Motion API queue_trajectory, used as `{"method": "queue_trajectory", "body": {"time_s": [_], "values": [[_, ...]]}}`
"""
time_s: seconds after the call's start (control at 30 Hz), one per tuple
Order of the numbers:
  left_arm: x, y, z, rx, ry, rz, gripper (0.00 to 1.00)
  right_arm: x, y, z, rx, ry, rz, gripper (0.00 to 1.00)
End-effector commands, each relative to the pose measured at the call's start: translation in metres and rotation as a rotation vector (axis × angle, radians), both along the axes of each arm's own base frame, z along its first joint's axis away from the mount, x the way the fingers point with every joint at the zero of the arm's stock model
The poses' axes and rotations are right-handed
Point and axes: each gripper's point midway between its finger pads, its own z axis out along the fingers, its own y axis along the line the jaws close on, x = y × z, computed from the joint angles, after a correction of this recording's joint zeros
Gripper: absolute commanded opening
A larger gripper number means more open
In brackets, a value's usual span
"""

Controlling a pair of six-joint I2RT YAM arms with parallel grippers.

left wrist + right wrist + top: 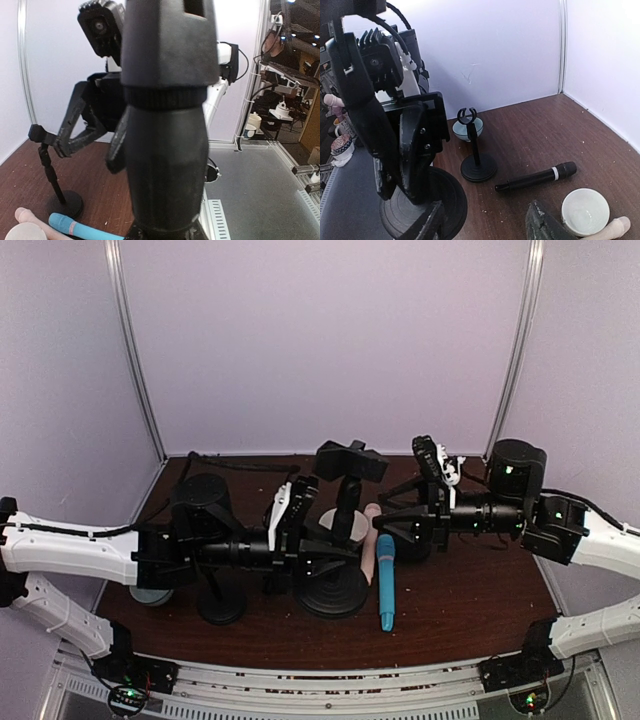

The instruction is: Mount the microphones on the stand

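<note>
One black microphone (pixel 536 177) shown only by right wrist, left hand (pixel 325 548) gripping stand (pixel 335 592), right hand (pixel 485 222) open

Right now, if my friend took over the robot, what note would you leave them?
Left fingers: shut, apparently clamped on the big stand.
Right fingers: open, holding nothing.
Blue mic and cream mic lie flat together, just right of that stand. Another black mic lies flat too, near a white bowl.
Done: one black mic is clipped in a small stand; the other small stand has an empty clip.
Left: the other three mics.
</note>
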Motion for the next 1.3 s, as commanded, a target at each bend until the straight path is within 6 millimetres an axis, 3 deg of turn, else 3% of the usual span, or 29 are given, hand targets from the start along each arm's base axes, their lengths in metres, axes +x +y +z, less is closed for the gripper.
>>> {"method": "queue_trajectory", "body": {"time_s": [0.0, 0.07, 0.3, 0.77, 0.83, 1.03, 1.27], "values": [[0.024, 0.009, 0.029, -0.116, -0.005, 0.153, 0.00, -0.012, 0.000, 0.004, 0.066, 0.048, 0.026, 0.58], [0.033, 0.010, 0.021, -0.096, 0.010, 0.208, 0.00, -0.018, 0.003, 0.010, 0.090, 0.047, 0.039, 0.59], [0.035, 0.002, 0.007, -0.064, 0.019, 0.204, 0.00, -0.019, 0.015, 0.035, 0.174, 0.059, 0.022, 0.64], [0.041, -0.007, -0.022, -0.019, 0.083, 0.219, 0.00, -0.003, 0.040, 0.036, 0.299, 0.138, 0.026, 0.59], [0.042, -0.008, -0.024, -0.014, 0.093, 0.223, 0.00, -0.002, 0.042, 0.034, 0.308, 0.148, 0.027, 0.54], [0.048, -0.010, -0.039, 0.010, 0.124, 0.253, 0.00, 0.010, 0.038, 0.032, 0.307, 0.149, -0.045, 0.21], [0.057, -0.015, -0.092, 0.077, 0.193, 0.295, 0.00, 0.049, 0.033, 0.051, 0.250, 0.135, -0.164, 0.09]]}}
